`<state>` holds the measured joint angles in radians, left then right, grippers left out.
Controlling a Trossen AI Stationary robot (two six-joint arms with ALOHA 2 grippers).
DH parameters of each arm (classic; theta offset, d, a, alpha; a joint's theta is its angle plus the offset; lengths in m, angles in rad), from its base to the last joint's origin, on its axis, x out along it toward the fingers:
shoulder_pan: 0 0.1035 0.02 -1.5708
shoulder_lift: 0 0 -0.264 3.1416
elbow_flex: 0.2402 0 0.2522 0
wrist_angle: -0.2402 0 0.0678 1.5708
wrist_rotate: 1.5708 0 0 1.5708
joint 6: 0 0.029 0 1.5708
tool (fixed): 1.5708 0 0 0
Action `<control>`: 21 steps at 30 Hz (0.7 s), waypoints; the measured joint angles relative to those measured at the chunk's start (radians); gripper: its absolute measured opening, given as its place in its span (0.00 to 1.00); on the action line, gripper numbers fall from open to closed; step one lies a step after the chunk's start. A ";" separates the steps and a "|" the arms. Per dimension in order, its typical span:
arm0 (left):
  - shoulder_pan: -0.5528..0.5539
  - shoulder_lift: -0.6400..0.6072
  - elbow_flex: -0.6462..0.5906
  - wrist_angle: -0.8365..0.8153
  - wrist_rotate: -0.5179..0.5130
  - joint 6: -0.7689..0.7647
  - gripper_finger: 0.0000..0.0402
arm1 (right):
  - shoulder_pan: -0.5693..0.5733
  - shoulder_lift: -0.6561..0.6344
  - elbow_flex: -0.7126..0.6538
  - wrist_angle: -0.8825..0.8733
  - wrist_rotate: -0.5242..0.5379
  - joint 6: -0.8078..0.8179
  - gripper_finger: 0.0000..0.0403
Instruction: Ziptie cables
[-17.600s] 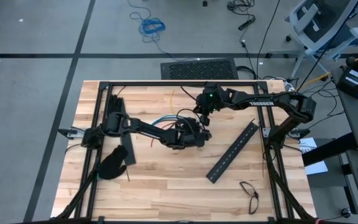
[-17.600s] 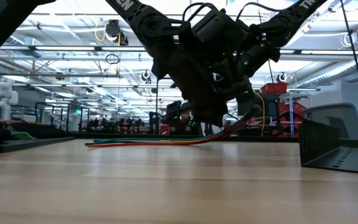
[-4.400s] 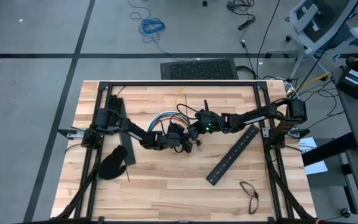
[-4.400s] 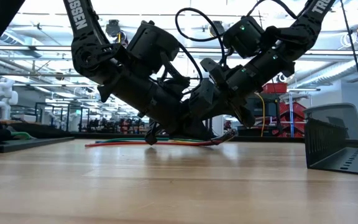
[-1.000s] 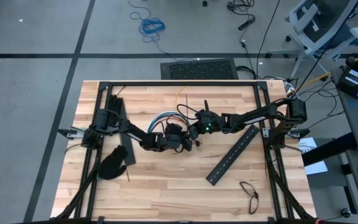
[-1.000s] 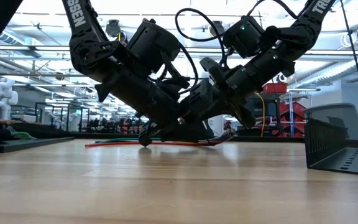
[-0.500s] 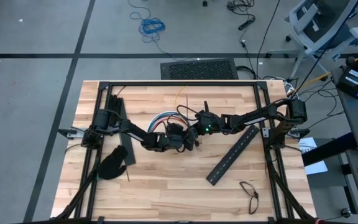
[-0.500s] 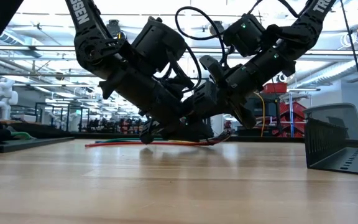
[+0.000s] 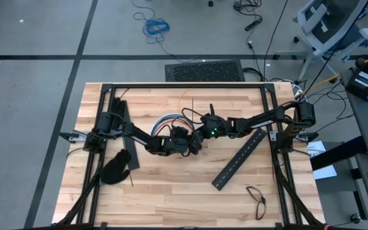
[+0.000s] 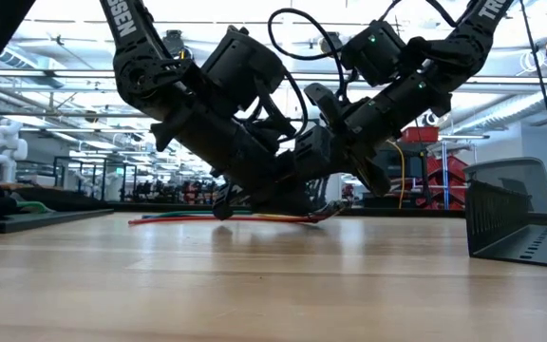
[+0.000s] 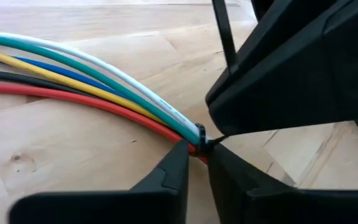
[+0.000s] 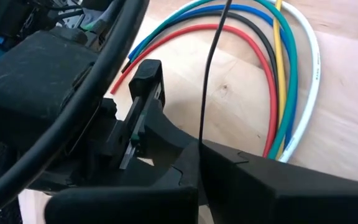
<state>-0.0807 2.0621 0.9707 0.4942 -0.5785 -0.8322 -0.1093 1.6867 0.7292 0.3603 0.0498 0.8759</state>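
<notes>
Left tool (image 11: 196, 163) nearly clenched, fingertips (image 11: 178, 163) pinching in at the ziptie (image 11: 200, 135) looped round the cables (image 11: 98, 84). Right tool (image 9: 202, 135) clenched on the ziptie's thin dark tail (image 12: 209, 74), meeting the left tool mid-worktop (image 9: 171, 185). Cables lying flat on the wood, arcing away from the tied end in red, black, blue, yellow, green and white. Slotted black bar (image 9: 239, 156) lying diagonally well apart, near the right arm; black glove (image 9: 115, 168) beside the left arm's base.
</notes>
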 joint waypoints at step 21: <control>0.001 0.000 0.000 -0.007 -0.009 -0.001 0.00 | 0.000 0.000 0.000 0.003 -0.008 -0.010 0.00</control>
<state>-0.0799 2.0617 0.9707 0.4872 -0.5873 -0.8329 -0.1089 1.6864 0.7292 0.3634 0.0422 0.8662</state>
